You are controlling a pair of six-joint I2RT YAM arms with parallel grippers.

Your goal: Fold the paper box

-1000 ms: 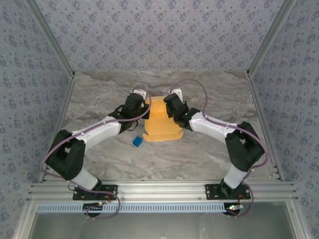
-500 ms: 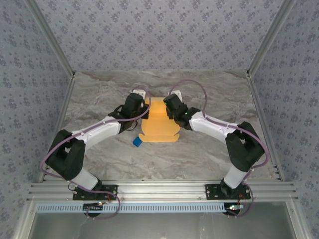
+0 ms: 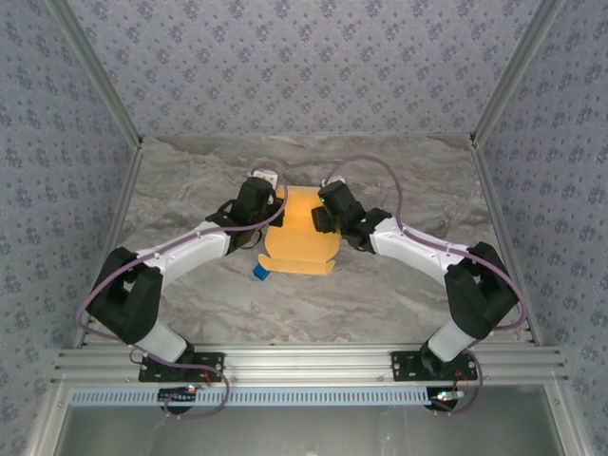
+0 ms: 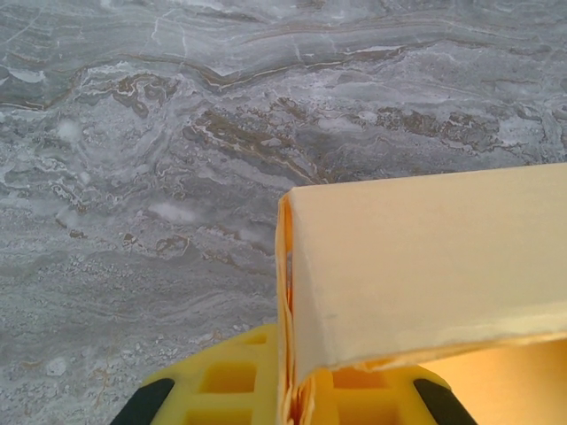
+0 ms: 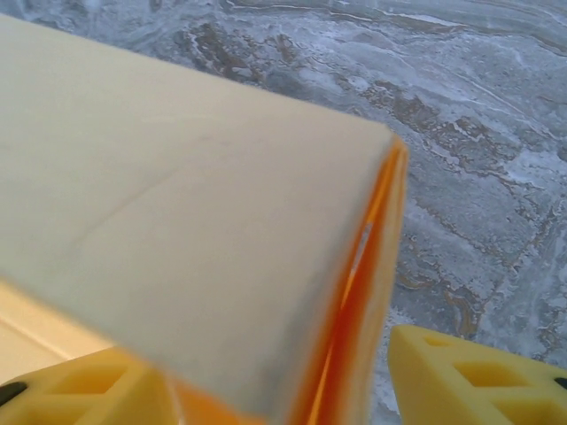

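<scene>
A: What is changing on the tabletop (image 3: 190,190) right now?

B: The right arm (image 3: 418,249) is letting go. A second ago the right jaws were pinched shut on the right wall of the box (image 3: 299,233). Now they are standing open, and the arm is swinging out a little to its own side. The left arm (image 3: 190,249) is keeping its place.

A: So where is the box sitting?

B: It is lying between the two sets of jaws. Its left wall is running into the left jaws and its right wall is still standing in the gap of the right jaws. In the right wrist view the card edge is rising between the two sides, and the outer finger (image 5: 478,376) is standing clearly apart from it.

A: And the left jaws?

B: They are staying closed on the left wall. In the left wrist view the card edge is dropping straight down between them.

A: Is the box itself looking different?

B: Yes. Its near flap is spreading flatter and sliding toward the bases, so it is now covering part of the cube (image 3: 258,274), just to the near side of the left jaws. Before, the cube was sitting clear of the card.

A: What is that meaning for the fold?

B: I am taking the right-hand crease as pressed, with the right jaws freeing themselves for another flap. One grip alone is holding the box now, so it could sag or pivot. It is still looking open and half flat, so much of the folding is remaining.
</scene>
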